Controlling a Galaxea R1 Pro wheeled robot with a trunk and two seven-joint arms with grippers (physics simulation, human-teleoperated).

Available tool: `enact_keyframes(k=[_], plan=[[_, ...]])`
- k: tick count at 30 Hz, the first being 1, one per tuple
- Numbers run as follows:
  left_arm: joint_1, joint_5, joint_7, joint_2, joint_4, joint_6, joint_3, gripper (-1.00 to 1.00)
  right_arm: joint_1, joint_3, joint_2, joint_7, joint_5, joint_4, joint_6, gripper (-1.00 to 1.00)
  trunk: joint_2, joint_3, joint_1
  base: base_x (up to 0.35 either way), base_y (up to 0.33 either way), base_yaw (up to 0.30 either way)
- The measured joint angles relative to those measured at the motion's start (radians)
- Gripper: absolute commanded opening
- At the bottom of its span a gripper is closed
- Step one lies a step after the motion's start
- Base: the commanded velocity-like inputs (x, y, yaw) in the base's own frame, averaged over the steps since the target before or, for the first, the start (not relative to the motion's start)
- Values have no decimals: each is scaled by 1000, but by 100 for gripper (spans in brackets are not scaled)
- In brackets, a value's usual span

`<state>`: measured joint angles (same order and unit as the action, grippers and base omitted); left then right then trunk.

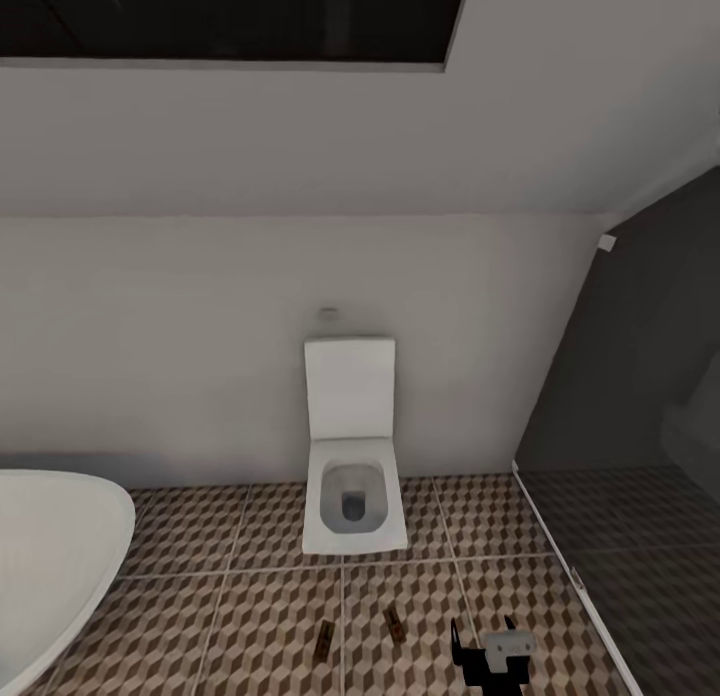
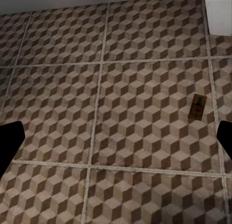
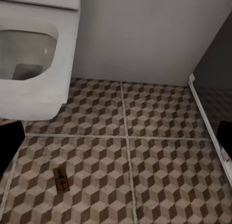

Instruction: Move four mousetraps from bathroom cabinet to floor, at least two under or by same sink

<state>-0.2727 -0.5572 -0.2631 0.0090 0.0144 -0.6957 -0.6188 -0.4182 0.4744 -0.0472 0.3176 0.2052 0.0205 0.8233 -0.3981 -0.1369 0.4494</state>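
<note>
Standing against the pale back wall (image 1: 200, 326), a white toilet (image 1: 352, 476) with its lid raised faced the robot, its bowl resting on the bathroom floor (image 1: 250, 536) of brown, beige and white cube-patterned tiles. A white oval bathtub (image 1: 50, 556) curved in at the left of the head view, and a darker grey shaded section (image 1: 640, 576) lay to the right behind a thin white strip (image 1: 560, 556). Two mousetraps lay flat on the tiles in front of the toilet, side by side but apart: the left mousetrap (image 1: 324, 640) and the right mousetrap (image 1: 394, 624), each a small tan wooden rectangle with dark wire parts and a reddish spot. The right gripper (image 1: 490, 654) hung low just right of them, its fingers apart with nothing between. The left gripper (image 2: 116, 142) had its dark finger edges at both sides of its wrist view, wide apart and empty over the tiles.
</note>
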Motion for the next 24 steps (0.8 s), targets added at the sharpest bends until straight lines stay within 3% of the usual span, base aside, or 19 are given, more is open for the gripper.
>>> enact_keyframes(k=[24], plan=[[0,0,0,0,0,0,0,100,0,0,0,0,0,0,0,100,0,39,0,0,0,0]])
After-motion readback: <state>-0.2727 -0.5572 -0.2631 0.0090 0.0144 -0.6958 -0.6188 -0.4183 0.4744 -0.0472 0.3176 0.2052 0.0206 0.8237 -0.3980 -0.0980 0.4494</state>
